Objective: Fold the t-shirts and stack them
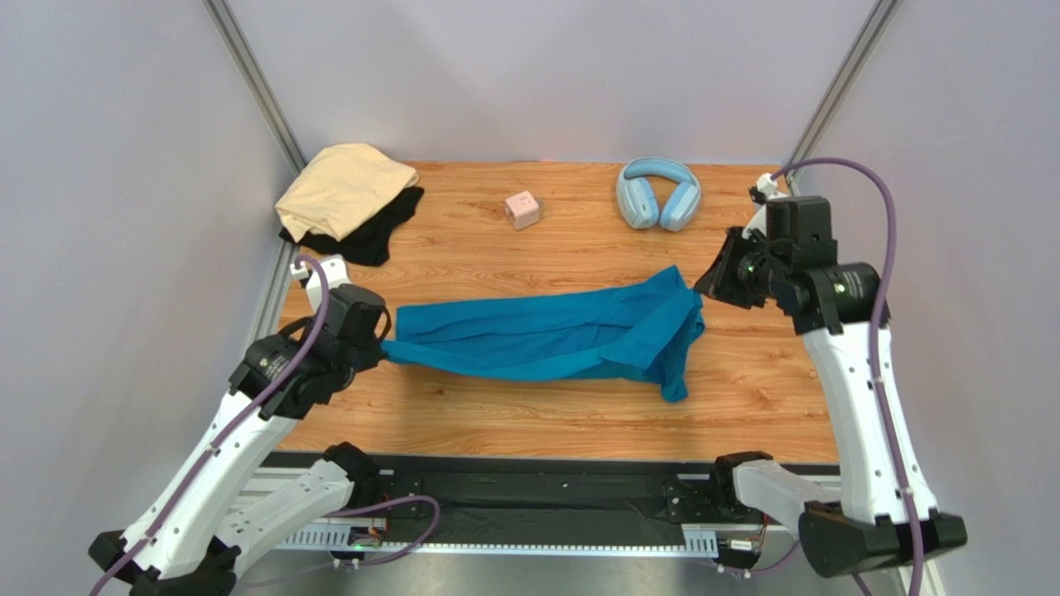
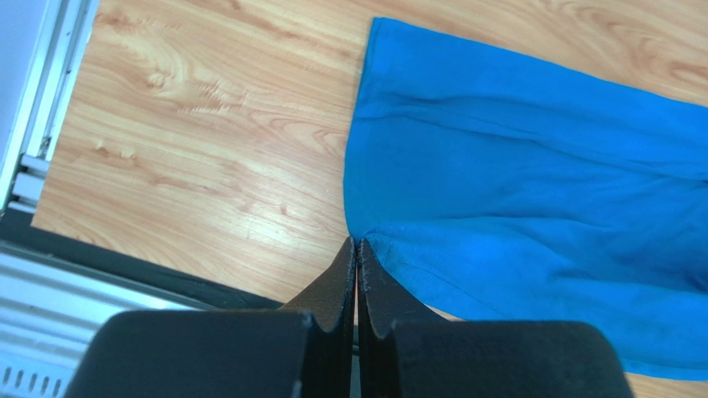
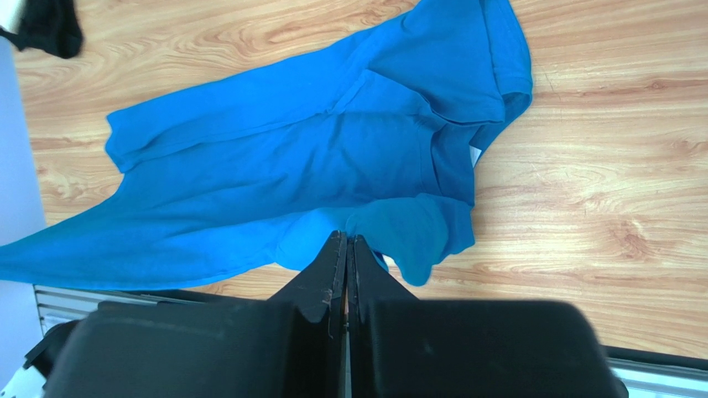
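**Top view.**
- Item one: teal-blue t-shirt (image 1: pixel 548 338), soft cloth, short-sleeved. It lies lengthwise across the middle of the wooden tabletop (image 1: pixel 771 397), creased and partly doubled over. Its left end is drawn to a point.
- Left tool (image 1: pixel 381 352): sits at that point, closed on the cloth.
- Right tool (image 1: pixel 713 288): just beside the shirt's right end. It is closed on the cloth.
- Item two: pale tan t-shirt (image 1: pixel 342 186), bunched on top of a black t-shirt (image 1: pixel 373 234) in the far left corner. Neither looks neatly folded.
- Also present: small pink cube (image 1: pixel 523 209) and light-blue headphones (image 1: pixel 658 194) near the far edge, apart from the shirts.

**Left wrist view.**
- Left tool (image 2: pixel 356 253): pinched tight on the edge of the teal-blue t-shirt (image 2: pixel 532 182). The cloth fans out from the tips over the tabletop (image 2: pixel 208 166).

**Right wrist view.**
- Right tool (image 3: pixel 346 249): fingers pressed together, with the edge of the cloth pinched at their tips.
- The teal-blue t-shirt (image 3: pixel 332 174) lies spread below, and a small white tag (image 3: pixel 475 156) shows at the neck.

**Handling.**
- Expect the shirt to be light and limp. It will sag and crease wherever you leave it unsupported, and it will likely slide easily on the wood.
- Take it at an edge, at the hem corners or shoulder seams, with one tool on each side.
- Keep it taut between the tools so the fold lies flat.
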Robot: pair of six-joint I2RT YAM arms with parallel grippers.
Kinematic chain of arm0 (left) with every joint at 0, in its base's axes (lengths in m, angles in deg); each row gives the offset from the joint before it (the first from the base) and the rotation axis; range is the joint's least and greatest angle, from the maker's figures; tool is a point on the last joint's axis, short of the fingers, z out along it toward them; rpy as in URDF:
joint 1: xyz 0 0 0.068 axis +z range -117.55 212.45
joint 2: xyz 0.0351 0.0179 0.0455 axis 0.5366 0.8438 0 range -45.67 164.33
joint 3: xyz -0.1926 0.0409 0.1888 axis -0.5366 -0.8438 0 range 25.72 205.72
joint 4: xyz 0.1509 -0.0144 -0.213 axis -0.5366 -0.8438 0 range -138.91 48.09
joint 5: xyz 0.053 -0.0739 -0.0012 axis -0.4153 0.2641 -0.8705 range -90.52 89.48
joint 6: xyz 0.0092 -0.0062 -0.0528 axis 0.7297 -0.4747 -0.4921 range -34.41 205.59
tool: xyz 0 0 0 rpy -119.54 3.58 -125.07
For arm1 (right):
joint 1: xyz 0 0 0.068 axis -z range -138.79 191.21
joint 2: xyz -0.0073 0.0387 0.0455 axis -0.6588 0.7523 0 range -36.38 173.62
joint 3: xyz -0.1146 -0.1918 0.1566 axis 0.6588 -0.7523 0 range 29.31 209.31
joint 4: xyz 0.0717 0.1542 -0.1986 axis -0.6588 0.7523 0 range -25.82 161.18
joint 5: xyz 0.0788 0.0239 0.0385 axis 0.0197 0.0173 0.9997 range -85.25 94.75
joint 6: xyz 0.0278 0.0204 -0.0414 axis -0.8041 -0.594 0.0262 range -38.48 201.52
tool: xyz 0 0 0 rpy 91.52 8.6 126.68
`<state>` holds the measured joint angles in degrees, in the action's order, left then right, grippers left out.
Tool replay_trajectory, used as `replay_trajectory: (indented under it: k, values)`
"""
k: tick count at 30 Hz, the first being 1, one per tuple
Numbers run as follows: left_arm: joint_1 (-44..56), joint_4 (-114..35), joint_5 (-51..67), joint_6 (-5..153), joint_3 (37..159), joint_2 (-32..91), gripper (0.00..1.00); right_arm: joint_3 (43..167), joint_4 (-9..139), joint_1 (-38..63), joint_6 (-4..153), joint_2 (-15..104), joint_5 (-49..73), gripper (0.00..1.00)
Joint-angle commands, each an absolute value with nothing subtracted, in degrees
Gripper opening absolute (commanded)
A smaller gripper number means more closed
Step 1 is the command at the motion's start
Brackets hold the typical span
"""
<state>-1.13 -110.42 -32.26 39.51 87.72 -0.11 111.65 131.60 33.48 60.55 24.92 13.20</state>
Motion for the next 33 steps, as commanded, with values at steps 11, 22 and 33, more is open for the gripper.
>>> replay_trajectory:
  k: [11,22,33]
  values:
    - [10.7,-104.3,-23.1,48.6,84.2,14.4,0.00,110.9,127.1,33.7,64.7,38.9,12.3,0.00]
    - [16.4,-100.7,-18.7,53.5,85.8,27.6,0.00,109.4,122.0,33.6,64.2,48.1,12.9,0.00]
    - [17.2,-98.6,-16.6,59.7,93.5,38.3,0.00,117.3,119.7,33.6,62.8,53.9,8.2,0.00]
